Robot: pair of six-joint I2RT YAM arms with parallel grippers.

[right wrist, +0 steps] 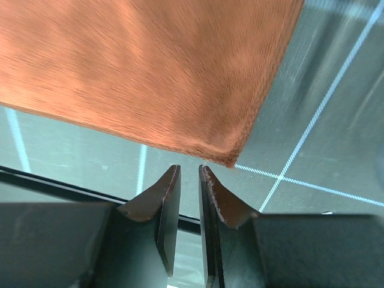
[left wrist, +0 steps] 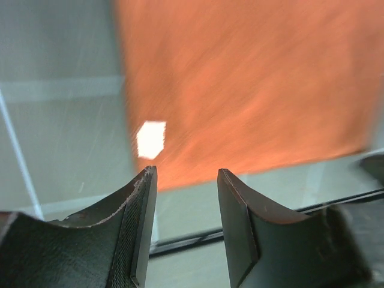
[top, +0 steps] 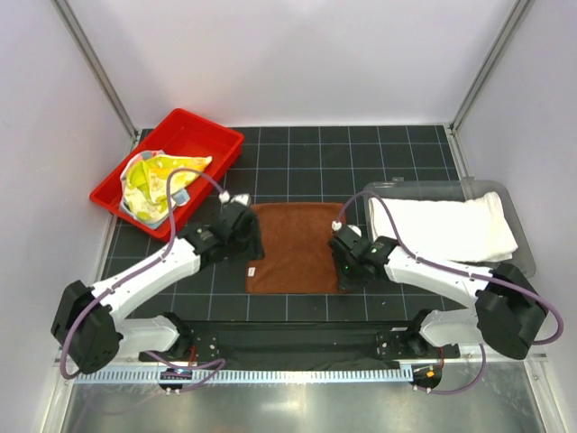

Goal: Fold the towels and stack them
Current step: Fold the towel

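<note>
A brown towel (top: pixel 297 248) lies flat in the middle of the black mat. It partly fills the left wrist view (left wrist: pixel 252 84) and the right wrist view (right wrist: pixel 150 66). Its white label (left wrist: pixel 150 139) sits at its left edge. My left gripper (top: pixel 255 255) hovers at that left edge, open and empty (left wrist: pixel 183 174). My right gripper (top: pixel 347 276) is at the towel's near right corner, jaws a narrow gap apart and empty (right wrist: pixel 189 171). A white towel (top: pixel 442 225) lies folded on the right. A yellow-green towel (top: pixel 149 176) lies crumpled on a light-blue multicoloured one (top: pixel 180 191).
A red plastic tray (top: pixel 203 126) at the back left holds the two crumpled towels. A clear plastic bin (top: pixel 516 203) on the right holds the white towel. White walls enclose the table, with a metal rail along the near edge.
</note>
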